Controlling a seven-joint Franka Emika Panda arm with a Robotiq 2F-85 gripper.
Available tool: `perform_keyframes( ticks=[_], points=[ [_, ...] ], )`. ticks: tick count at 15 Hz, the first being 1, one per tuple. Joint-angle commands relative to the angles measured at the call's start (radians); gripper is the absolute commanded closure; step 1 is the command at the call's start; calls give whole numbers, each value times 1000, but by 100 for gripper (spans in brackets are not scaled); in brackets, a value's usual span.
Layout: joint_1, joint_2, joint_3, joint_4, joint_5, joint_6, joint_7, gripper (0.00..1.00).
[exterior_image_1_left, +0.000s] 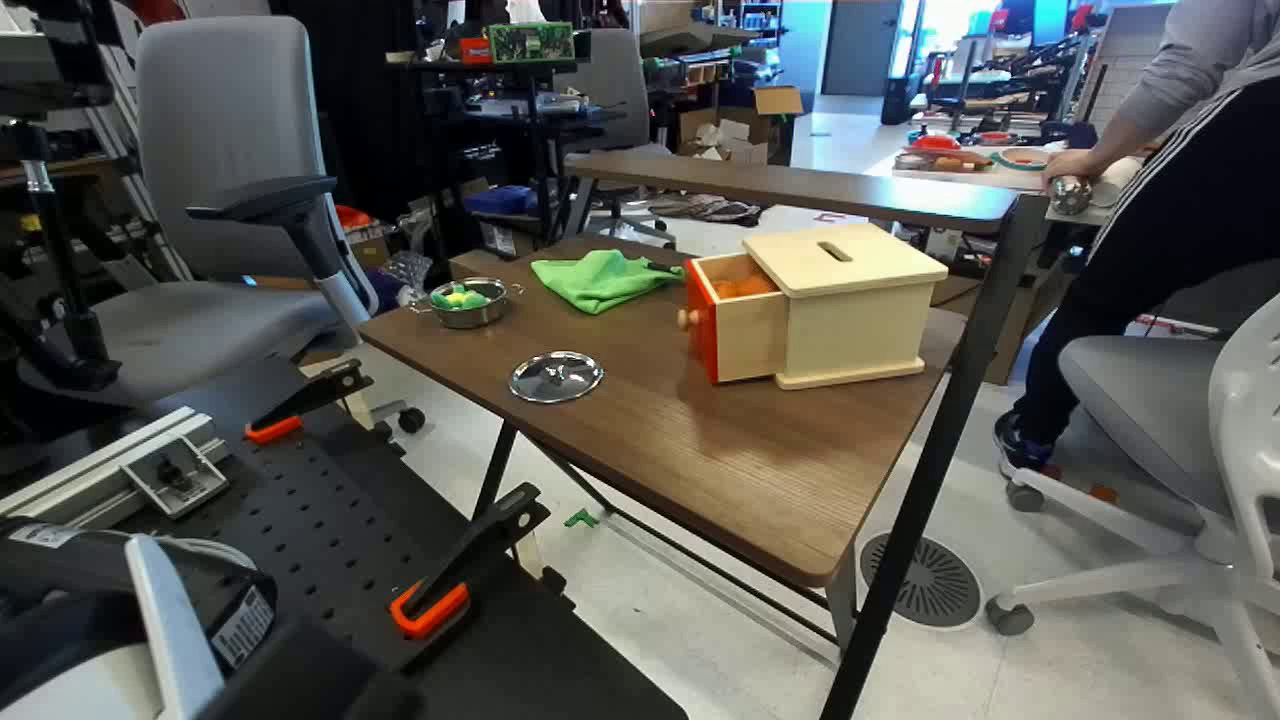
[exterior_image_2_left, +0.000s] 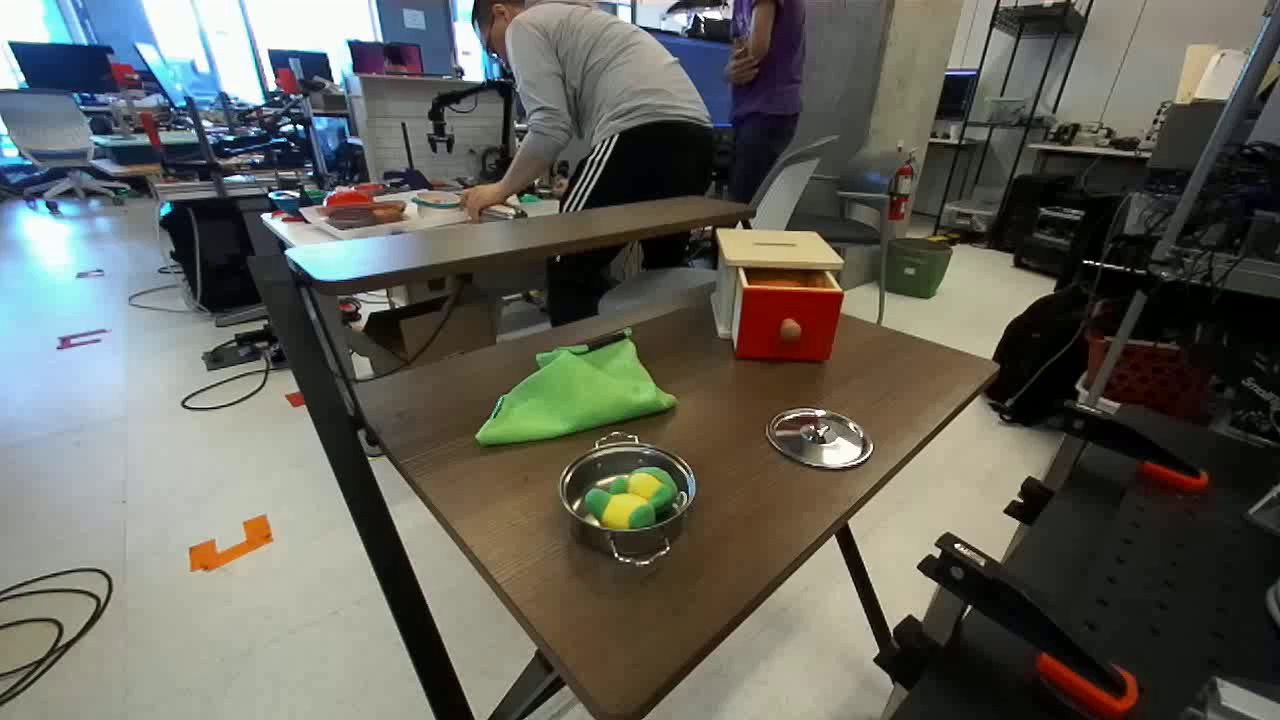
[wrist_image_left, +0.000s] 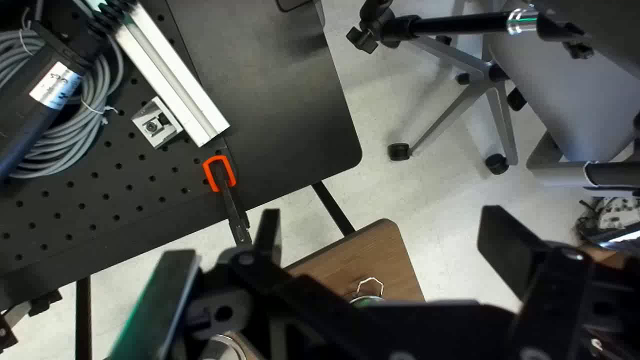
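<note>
There's a shiny two-handled pot (exterior_image_2_left: 592, 536) standing upright and uncovered near a corner of the table (exterior_image_2_left: 722, 395), green-and-yellow toys (exterior_image_2_left: 627, 511) inside. A round metal lid (exterior_image_2_left: 820, 440) lies flat, apart from it, near the edge.

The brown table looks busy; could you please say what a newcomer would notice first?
The eye probably lands first on the red-fronted drawer, partly open in the pale wooden box on the table. The bright green cloth comes next, lying near the steel pot.
</note>
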Motion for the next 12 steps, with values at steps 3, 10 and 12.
perform_keyframes(
  ticks=[3,10,12],
  points=[
    [-7,-1,6,2,3,-4,-3,0],
    [-14,-7,18,-9,15,50,20,0],
    [-18,4,25,-4,38,136,45,0]
  ],
)
